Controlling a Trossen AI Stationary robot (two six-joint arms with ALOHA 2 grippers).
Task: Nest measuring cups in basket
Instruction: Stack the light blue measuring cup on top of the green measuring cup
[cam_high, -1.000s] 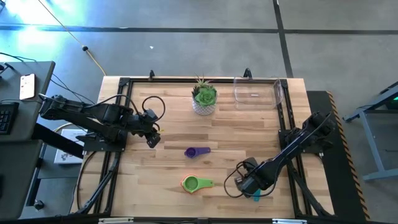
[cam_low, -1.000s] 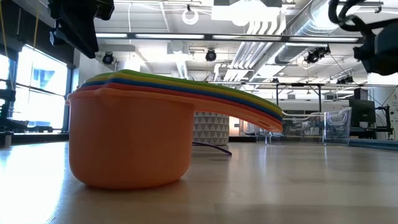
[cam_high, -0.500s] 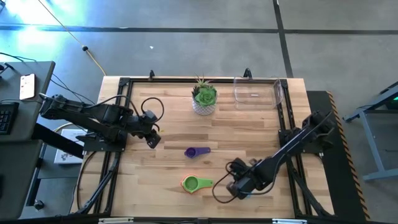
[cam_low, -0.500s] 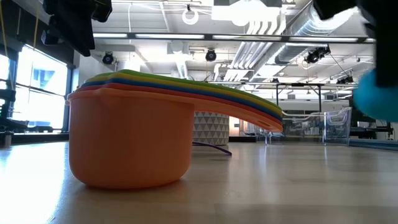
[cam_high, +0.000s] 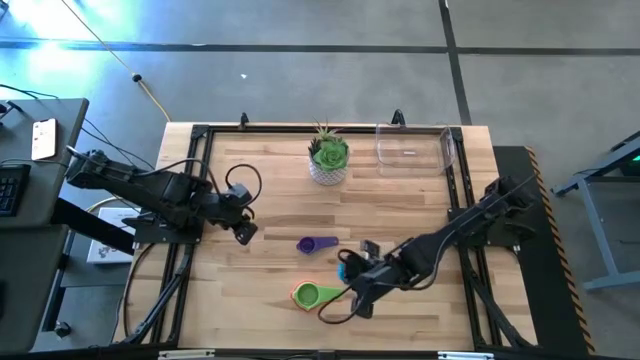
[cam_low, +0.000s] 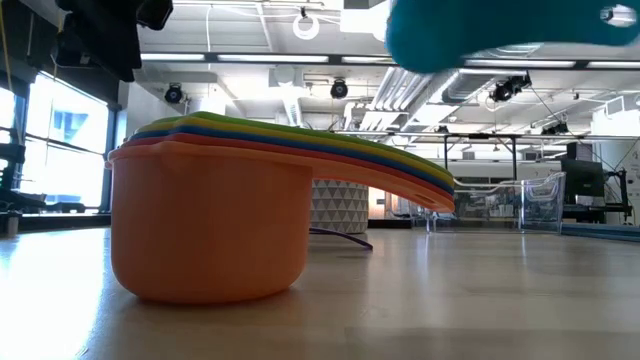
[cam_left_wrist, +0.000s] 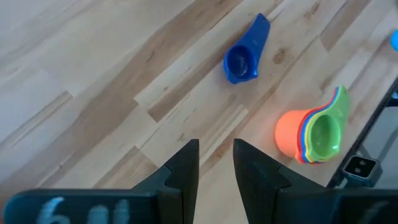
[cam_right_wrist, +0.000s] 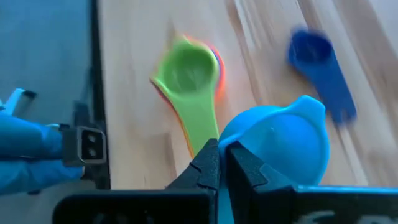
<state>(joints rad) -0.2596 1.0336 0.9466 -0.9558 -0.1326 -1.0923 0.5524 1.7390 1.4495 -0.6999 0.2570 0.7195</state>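
Observation:
My right gripper (cam_high: 352, 272) is shut on the teal cup (cam_high: 344, 266), just to the far right of the stack of nested cups (cam_high: 312, 295). The stack stands on its orange bottom cup with the green cup on top (cam_right_wrist: 189, 74). The teal cup shows high in the low view (cam_low: 500, 30). A purple cup (cam_high: 317, 244) lies alone on the table. The clear basket (cam_high: 412, 146) stands at the far edge. My left gripper (cam_high: 243, 228) hovers open over the table's left part. My right gripper holds the teal cup pinched between its two fingers (cam_right_wrist: 211, 163). The fingers themselves hide the place of contact. The cup's bowl (cam_right_wrist: 280, 146) stands out past the fingertips. The cup is lifted clear of the table, above the level of the stack's top.
A white pot with a green plant (cam_high: 328, 158) stands at the far edge, left of the basket. Black frame rails (cam_high: 198, 180) run along the table's left and right sides. Bare wood lies between the purple cup and the basket.
My right gripper has lifted the teal cup off the table near the near right corner. It has carried it up and toward the table's left, to a spot beside the stack. The stack and the purple cup have stayed in place.

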